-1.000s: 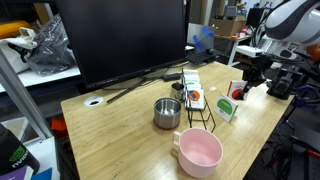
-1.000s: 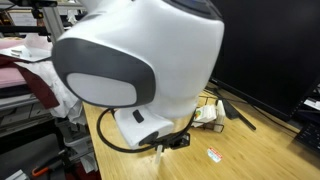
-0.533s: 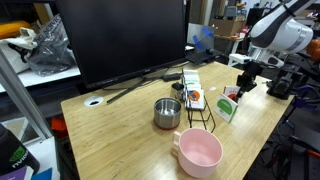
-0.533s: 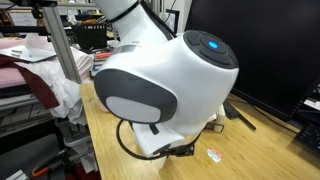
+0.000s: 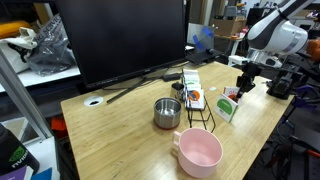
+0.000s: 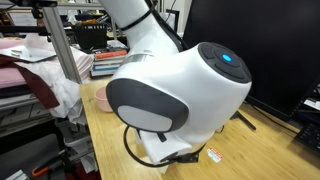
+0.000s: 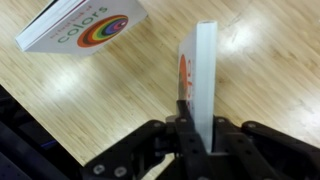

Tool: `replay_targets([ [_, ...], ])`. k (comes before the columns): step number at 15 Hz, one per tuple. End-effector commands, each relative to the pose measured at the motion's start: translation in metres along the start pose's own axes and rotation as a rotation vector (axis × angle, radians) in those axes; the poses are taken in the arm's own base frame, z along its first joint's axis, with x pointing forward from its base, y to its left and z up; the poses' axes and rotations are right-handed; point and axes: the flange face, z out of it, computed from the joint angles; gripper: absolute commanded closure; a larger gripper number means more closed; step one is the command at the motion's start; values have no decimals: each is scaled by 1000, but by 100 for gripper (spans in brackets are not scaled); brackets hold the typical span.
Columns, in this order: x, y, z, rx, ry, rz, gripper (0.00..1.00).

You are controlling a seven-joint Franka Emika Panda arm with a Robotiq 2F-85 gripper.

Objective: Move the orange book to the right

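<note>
1. Black two-finger gripper (image 7: 197,130): it is gripping the thin orange-red book with a white edge (image 7: 203,70). In the wrist view one finger is pressing on each face, low on the book.
2. Orange book, position: in an exterior view it (image 5: 237,94) is hanging upright under the gripper (image 5: 243,84), near the far right-hand corner of the pale wooden worktop (image 5: 120,140). Whether its lower edge is touching the wood cannot be told.
3. Green-and-white book (image 5: 228,108): it is standing just beside the held book, on the side toward the near edge.
4. White book printed "colors" with a rainbow ring (image 7: 82,24): it is showing in the wrist view, apart from the held book.
5. Black wire rack (image 5: 200,108), round steel pot (image 5: 167,113) and pink bowl (image 5: 198,151): these are sitting toward the middle and near edge of the worktop, well apart from the gripper.
6. White arm housing (image 6: 170,100): it is filling most of that exterior view, so only a bit of the book is showing there.
7. Step in hand, as judged: the book is being lowered near the right-hand edge.
8. Doing it well, as judged:
   - Lowering the book straight down to the wood should prevent dragging.
   - Going slowly and level should stop the thin cover pivoting between the pads.
   - Steering away from the green-and-white book should avoid tipping it.
9. Placement, as judged: little worktop is remaining on that side. Setting the book down fully inside the edge, and opening only once it is resting, should prevent a fall.
</note>
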Motion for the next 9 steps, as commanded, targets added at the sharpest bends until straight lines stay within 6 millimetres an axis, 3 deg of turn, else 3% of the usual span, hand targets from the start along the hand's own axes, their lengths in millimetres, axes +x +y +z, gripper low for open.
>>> replay_targets([
  [1, -1, -6, 2, -18, 2, 29, 61],
  [9, 3, -8, 5, -9, 4, 58, 5],
])
